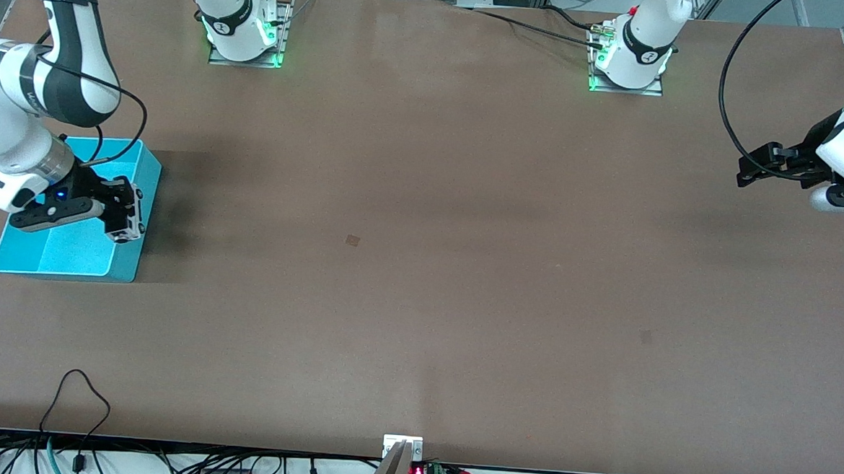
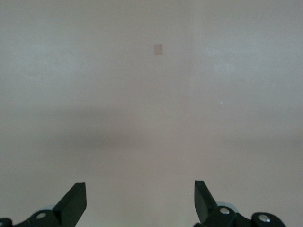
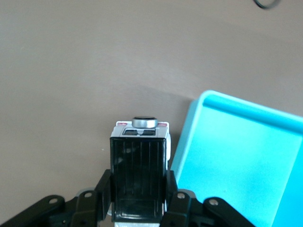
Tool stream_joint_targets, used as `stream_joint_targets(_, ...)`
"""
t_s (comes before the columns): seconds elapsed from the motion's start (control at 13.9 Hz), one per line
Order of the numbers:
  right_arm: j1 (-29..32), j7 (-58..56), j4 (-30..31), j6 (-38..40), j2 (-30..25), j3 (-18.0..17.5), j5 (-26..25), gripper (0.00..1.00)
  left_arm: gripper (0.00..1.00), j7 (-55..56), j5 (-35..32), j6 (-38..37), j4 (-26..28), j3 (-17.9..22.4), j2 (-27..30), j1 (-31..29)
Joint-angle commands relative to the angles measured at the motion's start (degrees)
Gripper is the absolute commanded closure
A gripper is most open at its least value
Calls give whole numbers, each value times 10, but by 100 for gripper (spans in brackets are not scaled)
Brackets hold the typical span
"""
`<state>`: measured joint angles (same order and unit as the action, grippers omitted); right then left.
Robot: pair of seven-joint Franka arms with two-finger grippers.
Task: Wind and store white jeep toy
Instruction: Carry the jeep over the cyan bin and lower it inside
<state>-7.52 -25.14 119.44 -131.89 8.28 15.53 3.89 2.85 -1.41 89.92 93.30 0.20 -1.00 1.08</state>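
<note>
My right gripper [image 1: 125, 216] is shut on the white jeep toy [image 1: 128, 227]. It holds the toy in the air over the rim of the turquoise bin [image 1: 67, 251], on the side toward the left arm's end of the table. In the right wrist view the jeep toy [image 3: 139, 163] shows its black ribbed roof between the fingers [image 3: 102, 189], with the bin [image 3: 236, 151] beside it. The bin looks empty where it shows. My left gripper [image 1: 747, 167] waits in the air at the left arm's end of the table. Its jaws stand wide apart over bare table in the left wrist view [image 2: 140, 198].
A small dark patch [image 1: 352, 240] marks the middle of the brown table. Cables [image 1: 81, 392] and a small display [image 1: 417, 473] lie along the edge nearest the front camera. The two arm bases [image 1: 245, 33] stand along the edge farthest from it.
</note>
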Motion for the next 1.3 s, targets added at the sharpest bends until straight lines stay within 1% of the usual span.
stream_joint_targets(0.0, 12, 51, -7, 11, 2, 13, -12, 100, 0, -4, 10, -10, -8, -1, -1, -5)
stream_joint_targets(0.29, 71, 43, -3, 9, 27, 16, -15, 100, 0, 0, 9, -13, -8, -2, -1, -5)
stream_joint_targets(0.58, 99, 42, 1, 4, 52, 16, -15, 100, 0, 2, 10, -13, -8, -2, -1, -5)
stream_joint_targets(0.94, 120, 14, 24, -57, 89, 16, -15, 100, 0, 2, 10, -14, -8, -2, -1, -5)
stream_joint_targets(1.22, 131, -11, 51, -100, 103, 15, -13, 100, 0, 2, 10, -14, -8, -2, -1, -4)
